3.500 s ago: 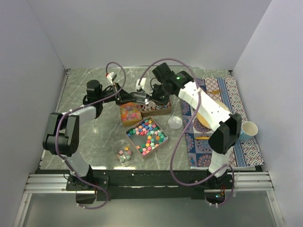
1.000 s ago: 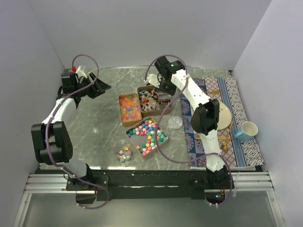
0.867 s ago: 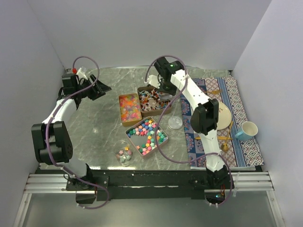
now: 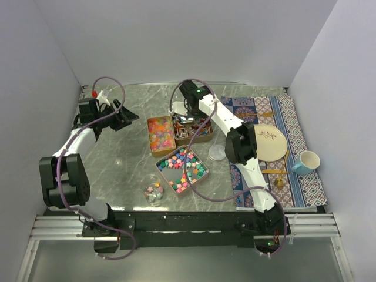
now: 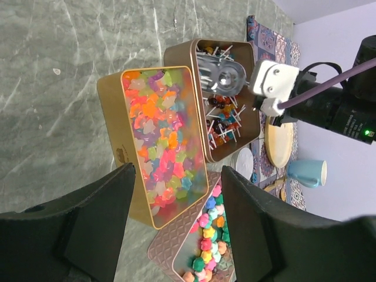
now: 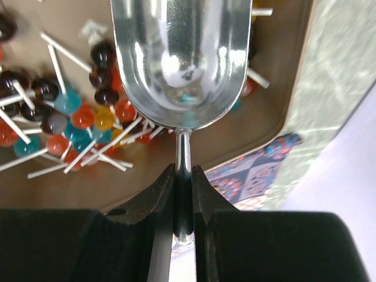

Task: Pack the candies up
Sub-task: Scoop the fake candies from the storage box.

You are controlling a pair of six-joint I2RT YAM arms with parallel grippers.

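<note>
So I'm packing the candies (image 5: 161,135), and right now my right pincer (image 6: 183,176) is pinching the thin handle of a metal scoop (image 6: 182,53). The jaws are pressed tight on it and the bowl is hanging over the lollipops (image 6: 82,120) in the back tin (image 6: 295,100). My left pincer (image 5: 179,182) is spread wide, holding nothing, hovering off to the left over the table (image 4: 117,158).

My take on doing this scoop well: the lip should be going in low and shallow, sliding under the heads rather than stabbing down. Those sticks look tangled and will probably be dragging neighbours along. I'd also be levelling the bowl before lifting, and going gently so the tin isn't getting shoved.

View stuff: my right wrist camera is showing that the bowl looks empty, just reflections in it, and exactly how the handle is sitting between my fingers. It's showing the lollipops under the scoop, too.

The top camera is giving me the layout. There are gummy bits (image 4: 160,134) in the tin just left of the lollipop one and star pieces (image 4: 183,169) in the nearer tin. A small glass jar (image 4: 154,192) with a few candies in it is sitting near the front edge, well apart from the scoop.

The left wrist camera is catching the scoop from the side, over the far end of the tin. Whether it's touching any candy, I can't tell.
</note>
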